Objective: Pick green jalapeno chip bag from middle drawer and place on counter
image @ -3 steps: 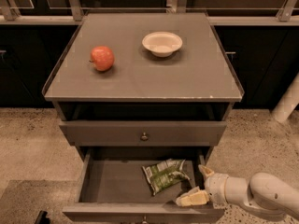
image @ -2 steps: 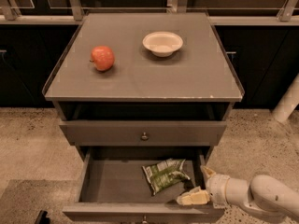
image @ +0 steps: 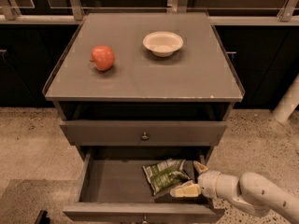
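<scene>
One target in play: the small, wrinkly olive-green foil chip bag (image: 163, 175) with white stripes lies flat on the floor of the wide, shallow grey-brown middle drawer (image: 107, 185), which stands open at the bottom centre of the frame. The bag sits right of the drawer's middle.

From the lower right, the white robot arm (image: 261, 195) has its end effector (image: 189, 178) low inside the drawer at the bag's right edge. Its two pale fingers (image: 184, 190) are spread. One is up toward the drawer's back right corner and the other is down by the bag's lower right corner, with the foil's edge between them. Whether either one touches the bag, I cannot tell.

This looks like the approach to the grasp. Doing it well means reaching further over the bag before closing, so the fingers take a real fold of foil and not a slippery corner. The lift should then go straight up, clear of the drawer's front wall and the closed grey-brown upper drawer (image: 145, 133).

Higher up, the flat grey-brown table (image: 140, 85) carries a round red apple (image: 103, 58) at upper left and a shallow white bowl (image: 162, 43) at upper centre. The near part of the top, in front of both, looks the sensible place to set the bag down.
</scene>
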You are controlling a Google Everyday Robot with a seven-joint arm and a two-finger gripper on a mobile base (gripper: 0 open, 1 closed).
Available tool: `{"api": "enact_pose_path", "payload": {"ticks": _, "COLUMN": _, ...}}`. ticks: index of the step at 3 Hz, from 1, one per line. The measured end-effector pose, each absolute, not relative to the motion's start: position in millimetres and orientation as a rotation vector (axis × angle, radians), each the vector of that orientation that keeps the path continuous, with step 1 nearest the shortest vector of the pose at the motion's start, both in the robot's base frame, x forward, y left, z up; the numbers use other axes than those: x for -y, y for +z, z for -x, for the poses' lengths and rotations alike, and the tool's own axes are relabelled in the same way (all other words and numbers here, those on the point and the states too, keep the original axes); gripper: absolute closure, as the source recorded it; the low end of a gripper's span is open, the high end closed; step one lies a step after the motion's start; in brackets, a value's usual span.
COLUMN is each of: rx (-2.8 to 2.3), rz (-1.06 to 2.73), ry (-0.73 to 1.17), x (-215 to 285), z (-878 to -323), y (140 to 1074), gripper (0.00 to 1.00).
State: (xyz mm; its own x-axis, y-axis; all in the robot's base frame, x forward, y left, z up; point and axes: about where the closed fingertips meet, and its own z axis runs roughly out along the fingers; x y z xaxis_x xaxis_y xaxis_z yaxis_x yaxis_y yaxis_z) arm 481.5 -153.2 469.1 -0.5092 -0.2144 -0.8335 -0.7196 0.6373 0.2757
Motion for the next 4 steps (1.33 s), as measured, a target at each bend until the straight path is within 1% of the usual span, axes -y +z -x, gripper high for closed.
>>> {"api": "enact_pose_path", "payload": {"ticks": 1, "rx": -2.025, "rz": 0.744, "ry": 0.811, "x": 127, "z": -504, "y": 441, "gripper": 0.00}}
{"api": "enact_pose_path", "payload": {"ticks": 2, "rx": -2.024, "rz": 0.745, "ry": 0.812, "x": 126, "z": -505, "y": 440, "gripper": 0.00}}
{"api": "enact_pose_path", "payload": {"ticks": 3, "rx": -2.030, "rz": 0.690, "ry": 0.799, "x": 135, "z": -507, "y": 431, "gripper": 0.00}}
{"api": "enact_pose_path", "payload": {"ticks": 4, "rx": -2.008, "rz": 0.697, "ry": 0.771, "x": 136, "z": -526, "y": 415, "gripper": 0.00}}
